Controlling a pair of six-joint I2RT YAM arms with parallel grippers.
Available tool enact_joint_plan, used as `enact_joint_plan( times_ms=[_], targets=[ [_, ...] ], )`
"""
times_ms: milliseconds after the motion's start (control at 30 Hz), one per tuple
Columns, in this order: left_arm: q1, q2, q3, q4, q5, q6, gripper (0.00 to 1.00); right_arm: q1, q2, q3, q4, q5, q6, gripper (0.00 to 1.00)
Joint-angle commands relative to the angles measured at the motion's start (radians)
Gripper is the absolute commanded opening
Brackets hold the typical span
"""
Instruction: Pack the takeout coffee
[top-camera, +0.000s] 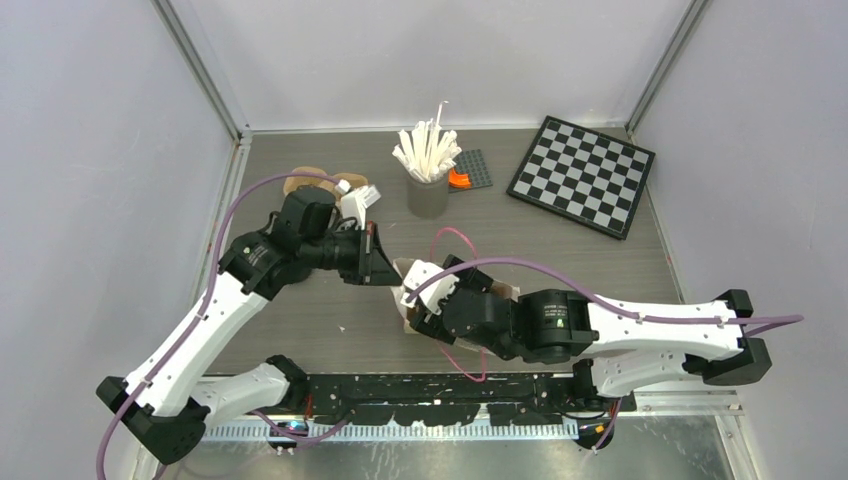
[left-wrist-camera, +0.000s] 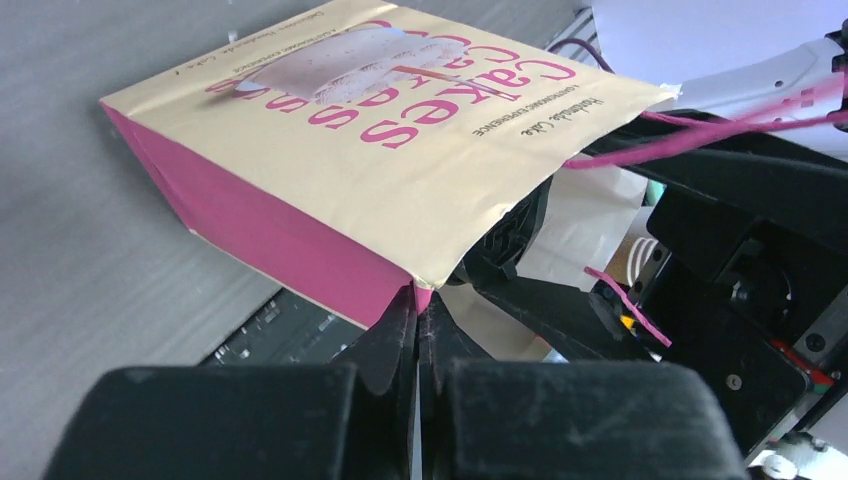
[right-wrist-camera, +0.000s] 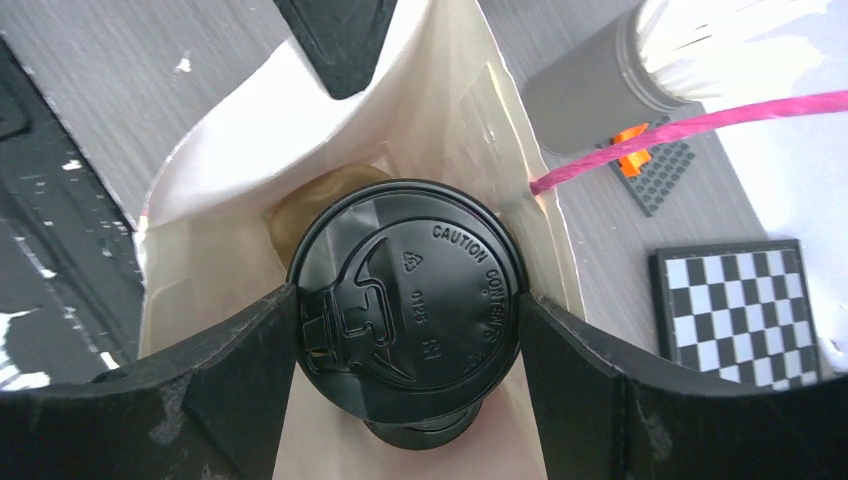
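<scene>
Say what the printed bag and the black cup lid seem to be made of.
The bag: paper, apparently with a satin printed coating; it holds sharp creases and its cream face shows soft sheen. The coffee cup lid: black moulded plastic, slightly glossy; raised CAUTION lettering and a recycling mark are embossed.

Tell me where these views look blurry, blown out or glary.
Top view: sharp and evenly lit, with only soft shadows on the table. Left wrist: the bag print is crisp, its own fingers are out of focus, and there is white glare at top right. Right wrist: the cup lettering is readable with a faint sheen, and the sticks at top right are blown out.
</scene>
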Motion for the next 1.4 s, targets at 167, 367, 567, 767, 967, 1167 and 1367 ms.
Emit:
enact_joint_plan(
  times_ms=[167,367,567,767,967,1167,1367],
  targets=[
    [-0.001,0.024,0.032,0.235,-0.012,0.187,0.00,-0.108,-0.066,0.036,0.001,-0.044,-0.153,0.68],
    [-0.002,0.027,0.013,0.191,0.017,0.215,0.19,-0.107,-0.095,-0.060,0.094,-0.153,-0.202,0.68],
    [-0.001,-0.002,0.038,0.080,-0.049,0.201,0.41,-0.106,-0.086,-0.121,0.168,-0.182,-0.259,0.68],
    [-0.002,-0.080,0.013,-0.039,-0.055,0.108,0.50,-0.106,-0.067,-0.152,0.238,-0.211,-0.287,0.68],
    [-0.002,-0.152,-0.087,0.015,0.008,0.026,0.57,-0.107,-0.060,-0.193,0.303,-0.219,-0.309,0.68],
    [-0.002,-0.199,-0.168,0.085,0.009,-0.001,0.59,-0.128,-0.057,-0.225,0.360,-0.259,-0.344,0.68],
    [-0.003,-0.159,-0.184,0.086,0.006,0.003,0.59,-0.154,-0.062,-0.258,0.408,-0.315,-0.370,0.68]
  ],
)
